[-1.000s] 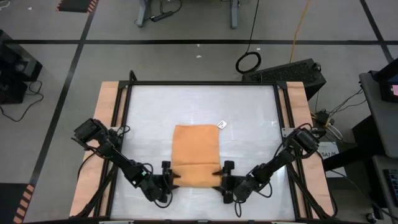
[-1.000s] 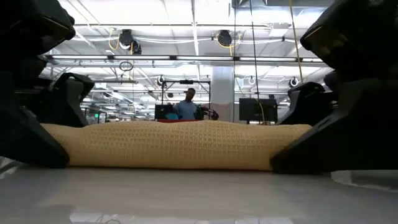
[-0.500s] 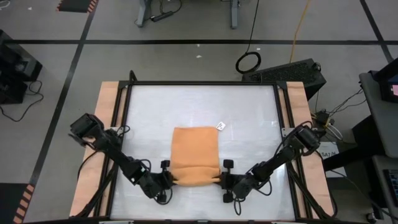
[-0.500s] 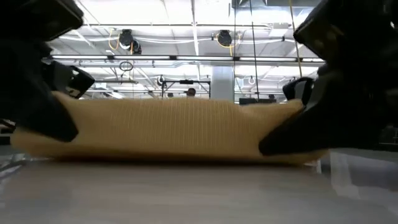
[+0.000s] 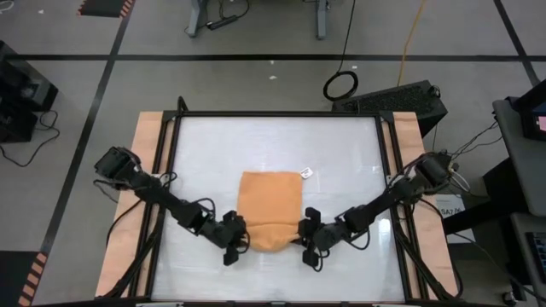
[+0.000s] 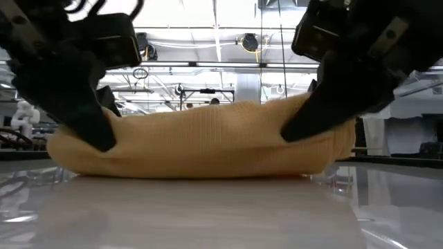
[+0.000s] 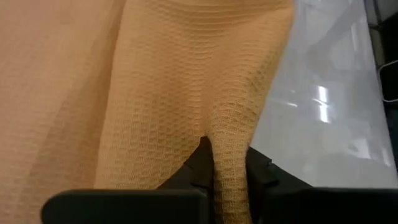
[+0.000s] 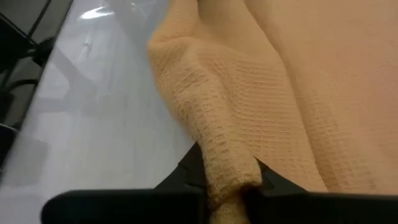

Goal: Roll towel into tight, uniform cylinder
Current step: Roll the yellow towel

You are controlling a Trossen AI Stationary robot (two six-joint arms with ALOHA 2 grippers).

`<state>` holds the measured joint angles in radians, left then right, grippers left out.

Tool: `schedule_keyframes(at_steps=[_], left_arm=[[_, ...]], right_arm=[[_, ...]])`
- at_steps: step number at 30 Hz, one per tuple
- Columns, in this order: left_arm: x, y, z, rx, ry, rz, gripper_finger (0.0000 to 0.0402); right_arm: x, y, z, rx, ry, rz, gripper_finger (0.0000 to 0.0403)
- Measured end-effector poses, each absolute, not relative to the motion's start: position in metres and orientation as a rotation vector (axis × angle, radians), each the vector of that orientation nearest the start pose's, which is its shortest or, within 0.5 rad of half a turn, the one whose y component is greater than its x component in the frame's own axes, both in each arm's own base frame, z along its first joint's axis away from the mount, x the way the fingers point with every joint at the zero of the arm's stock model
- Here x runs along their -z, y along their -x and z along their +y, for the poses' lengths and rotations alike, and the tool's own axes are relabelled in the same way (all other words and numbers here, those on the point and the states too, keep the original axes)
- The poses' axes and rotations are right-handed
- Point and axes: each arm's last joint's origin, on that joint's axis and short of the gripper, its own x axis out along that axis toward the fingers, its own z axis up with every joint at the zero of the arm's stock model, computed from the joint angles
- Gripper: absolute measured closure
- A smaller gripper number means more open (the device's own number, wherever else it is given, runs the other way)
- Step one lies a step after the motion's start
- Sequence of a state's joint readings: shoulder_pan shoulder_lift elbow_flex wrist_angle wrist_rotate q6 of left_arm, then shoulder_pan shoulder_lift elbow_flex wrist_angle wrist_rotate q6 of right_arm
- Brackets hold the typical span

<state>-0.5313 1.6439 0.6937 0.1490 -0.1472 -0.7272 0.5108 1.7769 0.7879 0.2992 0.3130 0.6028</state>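
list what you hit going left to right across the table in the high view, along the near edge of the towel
left gripper pinching the towel's corner → the rolled near edge of the orange-tan towel → right gripper pinching the other corner → bare white table

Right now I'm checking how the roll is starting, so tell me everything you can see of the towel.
The towel is orange-tan cloth with a waffle-like weave and a small white tag at its far right corner. It lies on the white table, flat at the far end, while its near edge is lifted and curled over into a loose, uneven bulge. The left gripper pinches the near left corner and the right gripper the near right corner, each with its jaws shut on a fold of cloth.
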Motion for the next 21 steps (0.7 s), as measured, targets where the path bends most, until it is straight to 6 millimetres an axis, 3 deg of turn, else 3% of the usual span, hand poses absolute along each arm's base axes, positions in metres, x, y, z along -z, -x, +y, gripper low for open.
schedule_keyframes(at_steps=[5, 11, 16, 21], left_arm=[[-0.150, -0.261, -0.144, 0.175, 0.438, 0.804, 0.0367], [-0.176, -0.255, -0.158, 0.299, 0.500, 0.686, 0.0365], [-0.172, -0.252, -0.165, 0.290, 0.558, 0.712, 0.0365], [-0.153, -0.248, -0.155, 0.151, 0.591, 0.753, 0.0364]], right_arm=[[-0.153, -0.292, 0.148, -0.057, -0.341, 0.648, 0.0371], [-0.168, -0.285, 0.157, -0.194, -0.437, 0.668, 0.0376], [-0.162, -0.284, 0.167, -0.197, -0.532, 0.684, 0.0375], [-0.151, -0.288, 0.164, -0.147, -0.570, 0.715, 0.0375]])
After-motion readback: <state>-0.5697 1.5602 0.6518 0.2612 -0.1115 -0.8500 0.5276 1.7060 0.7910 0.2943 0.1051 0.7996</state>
